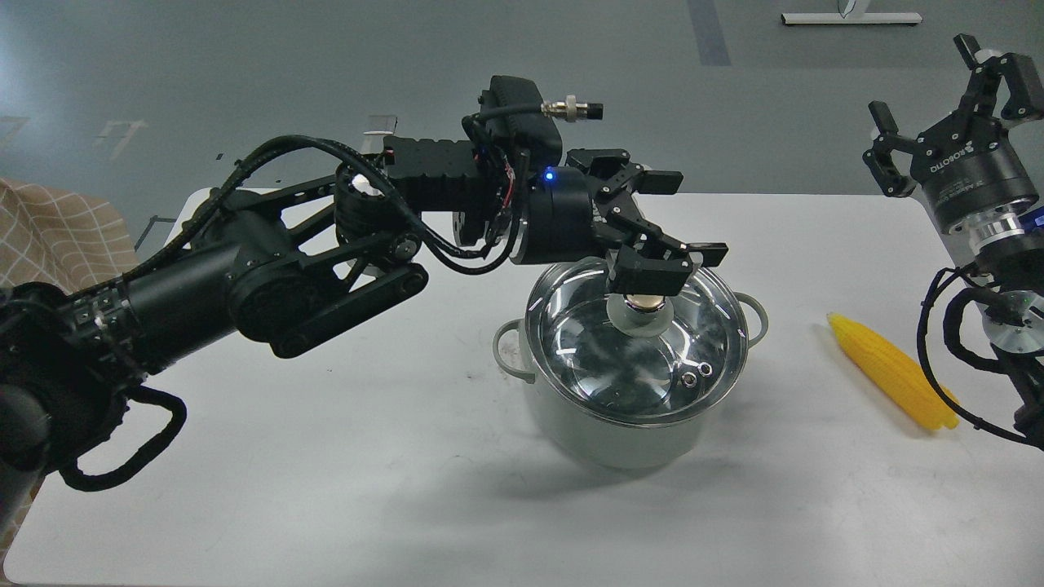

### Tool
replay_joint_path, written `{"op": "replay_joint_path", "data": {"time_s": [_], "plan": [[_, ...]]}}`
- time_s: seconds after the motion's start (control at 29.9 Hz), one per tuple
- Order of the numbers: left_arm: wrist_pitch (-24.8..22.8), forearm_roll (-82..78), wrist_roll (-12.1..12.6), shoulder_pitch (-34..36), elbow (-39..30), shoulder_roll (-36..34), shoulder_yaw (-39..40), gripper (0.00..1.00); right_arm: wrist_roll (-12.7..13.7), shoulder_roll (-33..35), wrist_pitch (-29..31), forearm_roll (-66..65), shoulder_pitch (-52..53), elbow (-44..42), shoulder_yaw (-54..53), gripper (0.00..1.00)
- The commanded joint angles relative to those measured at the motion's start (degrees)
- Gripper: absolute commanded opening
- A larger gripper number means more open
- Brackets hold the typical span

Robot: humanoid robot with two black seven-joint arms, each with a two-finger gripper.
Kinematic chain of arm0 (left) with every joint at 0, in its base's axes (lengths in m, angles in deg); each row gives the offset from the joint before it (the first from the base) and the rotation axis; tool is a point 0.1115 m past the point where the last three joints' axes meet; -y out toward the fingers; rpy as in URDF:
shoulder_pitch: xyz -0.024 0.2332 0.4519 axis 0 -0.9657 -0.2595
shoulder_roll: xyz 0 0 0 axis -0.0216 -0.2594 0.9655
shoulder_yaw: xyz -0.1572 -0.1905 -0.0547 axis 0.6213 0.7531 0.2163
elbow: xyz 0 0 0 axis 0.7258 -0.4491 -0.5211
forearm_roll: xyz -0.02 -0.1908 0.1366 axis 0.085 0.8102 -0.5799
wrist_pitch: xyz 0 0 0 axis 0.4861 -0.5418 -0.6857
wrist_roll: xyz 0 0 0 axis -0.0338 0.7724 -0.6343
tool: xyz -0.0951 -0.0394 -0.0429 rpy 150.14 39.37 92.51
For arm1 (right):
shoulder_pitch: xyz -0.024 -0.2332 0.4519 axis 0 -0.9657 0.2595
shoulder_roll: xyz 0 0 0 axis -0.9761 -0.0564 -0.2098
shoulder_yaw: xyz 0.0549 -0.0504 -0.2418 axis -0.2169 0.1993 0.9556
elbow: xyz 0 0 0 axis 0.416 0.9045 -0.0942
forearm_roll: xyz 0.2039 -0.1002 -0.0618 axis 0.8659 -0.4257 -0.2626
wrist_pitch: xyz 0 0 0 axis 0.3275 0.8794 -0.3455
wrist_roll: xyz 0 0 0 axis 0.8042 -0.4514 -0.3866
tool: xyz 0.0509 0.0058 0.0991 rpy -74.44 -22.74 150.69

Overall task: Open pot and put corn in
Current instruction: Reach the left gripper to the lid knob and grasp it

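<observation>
The pale grey-green pot (613,430) stands right of the table's middle, closed by its glass lid (628,367). My left gripper (687,218) reaches in from the left and hovers open just over the lid. Its near finger (650,275) hides the top of the brass-coloured knob (644,304), and I cannot tell whether it touches it. The yellow corn (889,371) lies on the table right of the pot, its tip pointing toward the pot. My right gripper (925,77) is open and empty, raised above the table's far right corner, well above the corn.
The white table (326,424) has its far edge just behind my left arm. A checkered cloth (57,236) lies off the table's left side. My right arm's cables (938,359) hang just beside the corn's thick end.
</observation>
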Motion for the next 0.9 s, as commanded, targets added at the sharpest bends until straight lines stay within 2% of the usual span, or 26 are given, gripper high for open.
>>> {"op": "replay_joint_path", "data": {"time_s": [0.0,0.13,0.53,0.74,0.77,0.8,0.87], "plan": [[0.0,-4.2,0.1,-1.0,0.0,0.9,-1.2,0.98,0.0,-0.3,0.0,-0.1,-0.2,0.0,0.1,1.0],[0.6,-10.8,0.1,-2.4,0.9,1.6,-2.9,0.98,0.0,-0.5,0.0,-0.1,-0.8,0.3,0.1,1.0],[1.6,-10.8,0.2,-5.5,6.0,4.1,-2.6,0.97,0.0,-0.6,0.0,-0.2,-1.1,0.4,0.2,1.0],[1.7,-10.8,0.2,-6.5,7.2,4.8,-2.7,0.92,0.0,-0.5,0.0,-0.2,-1.7,0.9,0.2,1.0],[1.7,-10.8,0.2,-6.8,7.2,4.8,-2.7,0.86,0.0,-0.5,-0.1,-0.2,-1.8,0.9,0.2,1.0],[1.7,-10.8,0.3,-6.8,7.2,4.8,-2.7,0.73,0.0,-0.5,-0.1,-0.2,-2.1,0.9,0.2,1.0],[1.7,-10.8,0.3,-6.8,7.3,4.8,-2.8,0.59,0.0,-0.5,0.0,-0.2,-2.3,1.1,0.2,1.0]]}}
